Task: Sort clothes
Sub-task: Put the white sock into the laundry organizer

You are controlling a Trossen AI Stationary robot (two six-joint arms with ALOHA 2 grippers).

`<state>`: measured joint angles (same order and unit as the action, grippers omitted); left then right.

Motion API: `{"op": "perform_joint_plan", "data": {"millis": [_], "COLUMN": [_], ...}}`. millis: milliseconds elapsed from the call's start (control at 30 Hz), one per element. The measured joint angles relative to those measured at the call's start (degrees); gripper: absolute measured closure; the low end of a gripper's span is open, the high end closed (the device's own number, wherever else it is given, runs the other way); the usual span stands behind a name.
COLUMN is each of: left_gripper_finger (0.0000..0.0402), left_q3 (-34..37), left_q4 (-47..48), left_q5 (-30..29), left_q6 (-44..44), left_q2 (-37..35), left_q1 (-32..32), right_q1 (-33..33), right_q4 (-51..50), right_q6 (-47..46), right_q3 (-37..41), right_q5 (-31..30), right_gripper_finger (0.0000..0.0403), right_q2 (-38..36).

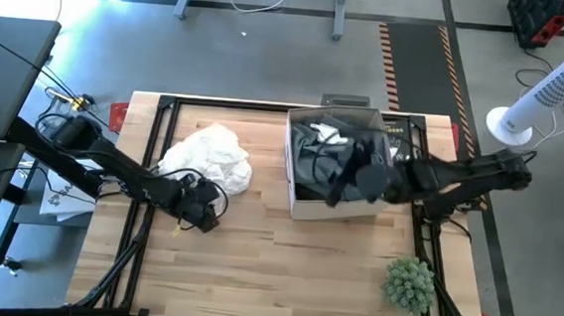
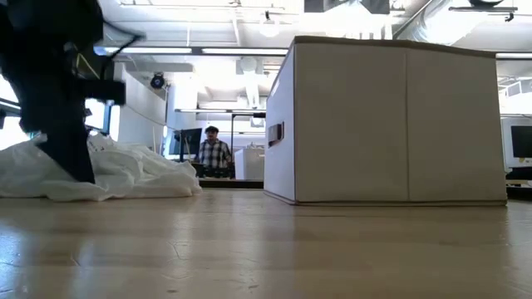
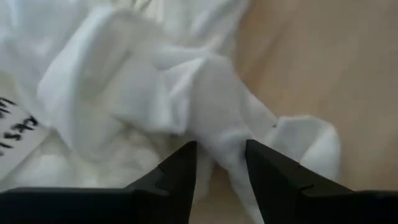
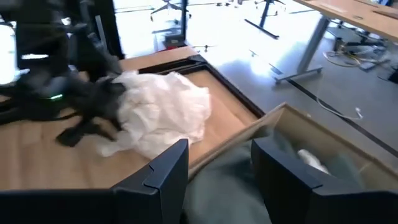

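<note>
A crumpled white garment lies on the wooden table at the left; it also shows in the low view. My left gripper points down at its near right edge, closing on a fold of it. My right gripper hovers open over the box, above a grey-green garment. The grey-green garment lies in the box. No plaid shirt is on the table. My left gripper is closing on a raised fold of the white garment between its two fingers, near the garment's near right edge. The fingers come from above, pointing down. The rest of the garment lies slack on the table.
The box stands at the table's far right. A small green plant sits at the near right corner. Bare wood spans the near middle. A person stands far off in the room behind.
</note>
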<state>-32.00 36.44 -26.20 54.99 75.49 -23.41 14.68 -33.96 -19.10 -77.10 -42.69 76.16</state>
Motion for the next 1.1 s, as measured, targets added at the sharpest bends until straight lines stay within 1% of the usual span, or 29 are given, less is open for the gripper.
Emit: {"op": "perform_joint_plan", "data": {"millis": [67, 133, 200, 233, 300, 400, 533, 600, 700, 767, 800, 867, 933, 1033, 1100], "left_gripper_finger": [0.0286, 0.0326, 0.0376, 0.0387, 0.0385, 0.0389, 0.0396, 0.0395, 0.0394, 0.0394, 0.0394, 0.0394, 0.0394, 0.0394, 0.0394], "left_q3": [2.15, 2.93, 2.97, 2.72, 1.01, -3.45, -10.62, -13.77, -16.47, -17.35, -17.56, -17.67, -17.67, -17.67, -17.67], "left_q4": [-3.44, -8.18, -12.98, -14.82, -18.35, -21.26, -21.72, -21.96, -21.78, -21.87, -21.8, -21.78, -21.62, -21.51, -21.38], "left_q5": [1.77, 5.58, 6.53, 6.79, 6.06, 3.54, -0.24, -1.5, -2.49, -2.95, -3.11, -3.33, -3.54, -3.47, -3.48], "left_q6": [-0.93, -3.23, -5.36, -6.57, -10.2, -16.2, -26.1, -30.88, -36.0, -38.02, -38.62, -39.09, -39.09, -39.09, -39.11], "left_q2": [0.74, 0.84, 1.04, 0.93, 0.47, -0.32, -0.78, -0.82, -0.82, -0.82, -0.82, -0.8, -0.8, -0.8, -0.8], "left_q1": [1.24, 2.55, 2.72, 2.54, 2.17, 1.52, 0.39, 0.23, 0.4, 0.49, 0.51, 0.51, 0.51, 0.46, 0.34], "right_q1": [2.76, 4.73, 6.25, 6.62, 6.93, 6.48, 5.45, 4.9, 4.22, 4.08, 4.09, 4.13, 3.87, 3.23, 2.56], "right_q4": [0.44, 1.0, 1.26, 1.8, 3.53, 8.86, 20.18, 27.34, 38.29, 43.17, 43.96, 43.39, 40.47, 32.97, 26.27], "right_q6": [-0.94, -2.83, -4.97, -6.09, -7.73, -7.92, -7.78, -3.56, 5.34, 11.26, 13.88, 18.13, 21.9, 25.41, 25.4], "right_q3": [0.96, 1.89, 3.21, 4.2, 6.79, 11.81, 18.08, 20.71, 22.32, 21.72, 20.68, 17.4, 12.94, 5.33, 0.27], "right_q5": [-1.37, -3.23, -4.83, -5.28, -5.18, -2.15, -0.46, 3.62, 13.66, 18.88, 20.22, 20.88, 19.9, 14.34, 11.7], "right_gripper_finger": [0.0231, 0.0231, 0.0231, 0.0231, 0.0231, 0.0231, 0.0231, 0.0231, 0.0231, 0.0231, 0.0231, 0.0231, 0.0231, 0.0231, 0.0231], "right_q2": [0.07, 0.32, 0.35, 0.35, 0.42, 0.5, 0.79, 1.34, 3.75, 6.72, 8.67, 12.82, 17.03, 23.23, 26.67]}}
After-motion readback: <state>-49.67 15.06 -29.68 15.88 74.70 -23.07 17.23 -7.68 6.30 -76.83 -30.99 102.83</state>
